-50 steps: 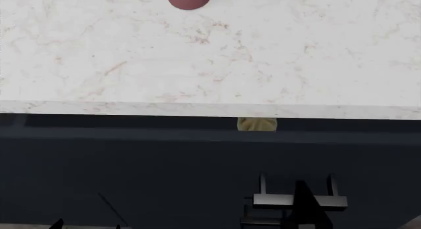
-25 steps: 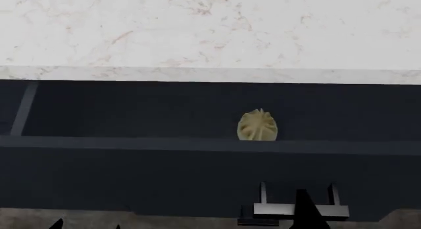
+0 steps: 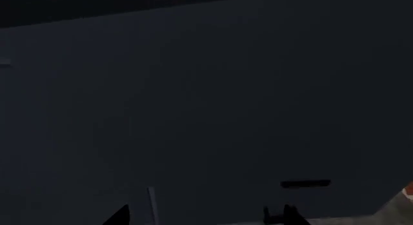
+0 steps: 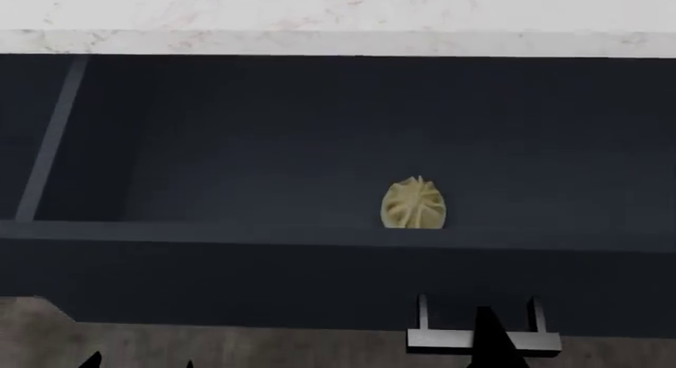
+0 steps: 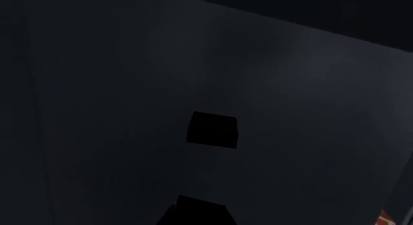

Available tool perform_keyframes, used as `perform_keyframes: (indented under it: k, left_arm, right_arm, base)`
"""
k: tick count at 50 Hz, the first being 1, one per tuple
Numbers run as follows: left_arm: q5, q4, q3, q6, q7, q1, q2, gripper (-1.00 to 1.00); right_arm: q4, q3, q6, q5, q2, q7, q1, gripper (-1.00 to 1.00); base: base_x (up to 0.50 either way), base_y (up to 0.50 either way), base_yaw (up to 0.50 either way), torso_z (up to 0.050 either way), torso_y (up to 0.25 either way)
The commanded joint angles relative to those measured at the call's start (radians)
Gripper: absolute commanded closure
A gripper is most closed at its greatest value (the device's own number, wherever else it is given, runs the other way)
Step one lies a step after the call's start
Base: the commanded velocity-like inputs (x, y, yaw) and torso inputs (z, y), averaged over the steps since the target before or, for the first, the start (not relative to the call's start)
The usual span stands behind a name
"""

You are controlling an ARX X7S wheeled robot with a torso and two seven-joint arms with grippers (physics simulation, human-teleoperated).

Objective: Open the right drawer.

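Note:
In the head view the right drawer (image 4: 264, 277) stands pulled far out from under the counter, its dark navy inside showing. Its bar handle (image 4: 438, 339) on two posts is at the bottom of the view. My right gripper (image 4: 491, 343) shows as a black finger over the bar and is shut on it. In the right wrist view only a flat navy front (image 5: 290, 113), a black block (image 5: 213, 129) and a dark part of the gripper (image 5: 197, 213) show. My left gripper (image 4: 142, 362) is open and empty, low at the left; its tips stand wide apart in the left wrist view (image 3: 203, 217).
A pale yellow ribbed object (image 4: 413, 203) lies inside the drawer near its front wall. The white marble countertop (image 4: 338, 12) runs along the top. Speckled floor (image 4: 32, 328) shows below the drawer front. The left wrist view faces a navy front (image 3: 193, 113) with a small black handle (image 3: 305, 184).
The drawer has slid much farther out from under the counter. The counter edge has moved up the view, and the yellow object and drawer floor have come into sight. The handle stays at my right gripper.

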Motion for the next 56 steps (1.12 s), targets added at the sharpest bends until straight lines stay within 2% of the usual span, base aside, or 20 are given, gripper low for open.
perform_keyframes:
  k: [1,56]
  left_arm:
    - [-0.005,-0.007,0.001,0.003,-0.001,-0.003,-0.001,-1.0]
    - [-0.017,-0.01,0.016,0.013,-0.008,-0.006,-0.011,-1.0]
  right_arm:
    - [-0.022,0.019,0.018,-0.094,0.007,0.039,0.007,1.0]
    - [-0.039,0.008,0.015,-0.121,0.018,0.015,0.007,1.0]
  base:
    - [-0.25,0.0,0.0,0.0,0.0]
    - [-0.26,0.0,0.0,0.001,0.002]
